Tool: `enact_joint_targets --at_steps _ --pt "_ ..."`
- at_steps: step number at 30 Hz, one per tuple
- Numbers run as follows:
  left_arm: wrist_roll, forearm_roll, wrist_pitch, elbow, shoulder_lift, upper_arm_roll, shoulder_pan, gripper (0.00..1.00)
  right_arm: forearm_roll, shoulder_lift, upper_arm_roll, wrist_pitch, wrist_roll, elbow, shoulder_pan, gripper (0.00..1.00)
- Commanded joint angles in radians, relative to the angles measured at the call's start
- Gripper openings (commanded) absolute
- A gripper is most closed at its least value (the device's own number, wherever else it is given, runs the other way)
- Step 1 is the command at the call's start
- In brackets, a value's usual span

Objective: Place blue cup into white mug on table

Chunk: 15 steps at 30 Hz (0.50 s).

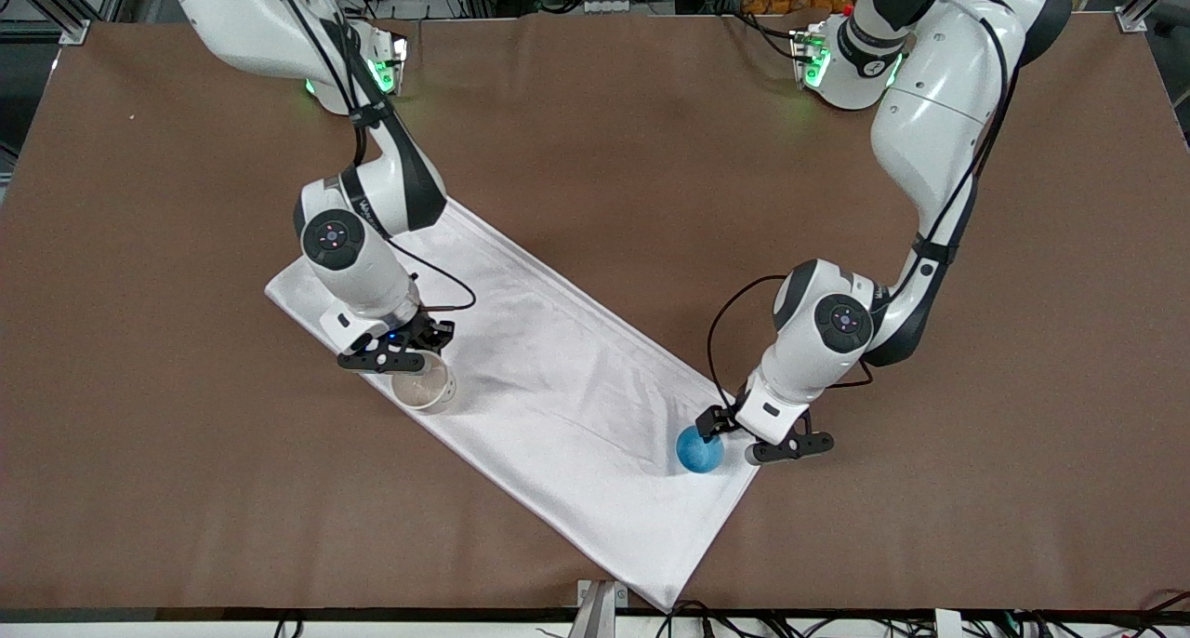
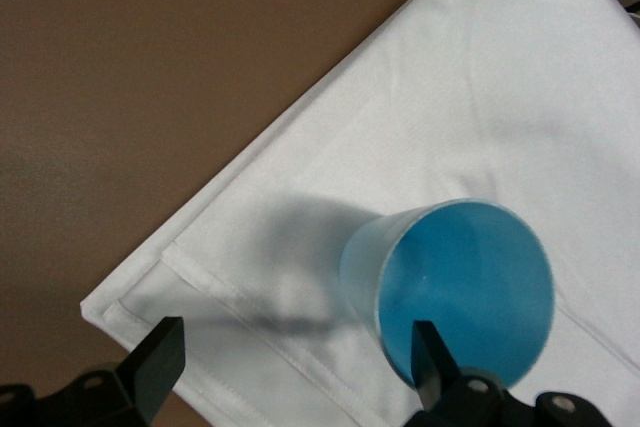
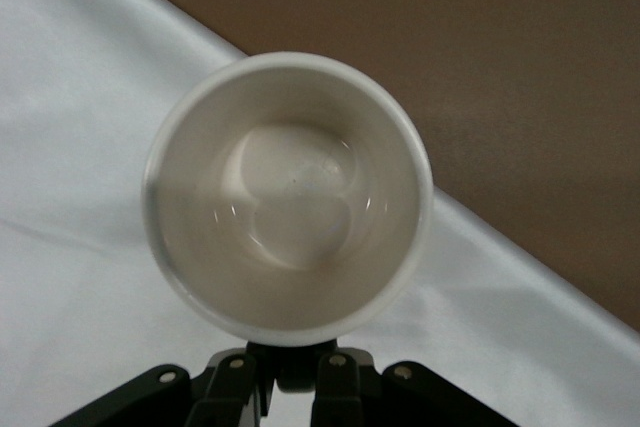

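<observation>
The blue cup (image 1: 699, 449) stands on the white cloth near its corner toward the left arm's end. My left gripper (image 1: 751, 438) is open at the cup. In the left wrist view one of its fingers (image 2: 432, 359) lies over the cup (image 2: 470, 287) at the rim and the other is well outside, so the gripper's midpoint (image 2: 295, 357) is over bare cloth. The white mug (image 1: 423, 387) is at the cloth's edge toward the right arm's end, mouth up and empty. My right gripper (image 1: 395, 354) is shut on it. The mug's pale inside (image 3: 290, 197) shows in the right wrist view.
A long white folded cloth (image 1: 558, 378) lies slantwise across the middle of the brown table (image 1: 595, 108). Bare tabletop surrounds it on every side. Cables and equipment line the table's edge by the arm bases.
</observation>
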Motion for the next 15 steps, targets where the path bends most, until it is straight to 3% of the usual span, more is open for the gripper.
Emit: enact_joint_targets --at_steps 1,4,7,15 --pt "-0.129 0.024 0.028 0.025 0.024 0.016 -0.019 0.63 0.013 0.001 -0.001 -0.142 0.126 0.130 0.079 0.00" --pt "-0.190 0.023 0.028 0.025 0.026 0.016 -0.025 0.23 0.013 0.003 0.000 -0.179 0.197 0.176 0.131 0.00" --pt "-0.221 0.024 0.028 0.025 0.026 0.016 -0.025 0.01 0.013 0.004 0.000 -0.187 0.258 0.216 0.185 0.00" --pt "-0.216 0.029 0.028 0.025 0.024 0.016 -0.025 0.00 0.025 0.027 0.000 -0.176 0.373 0.249 0.326 0.00"
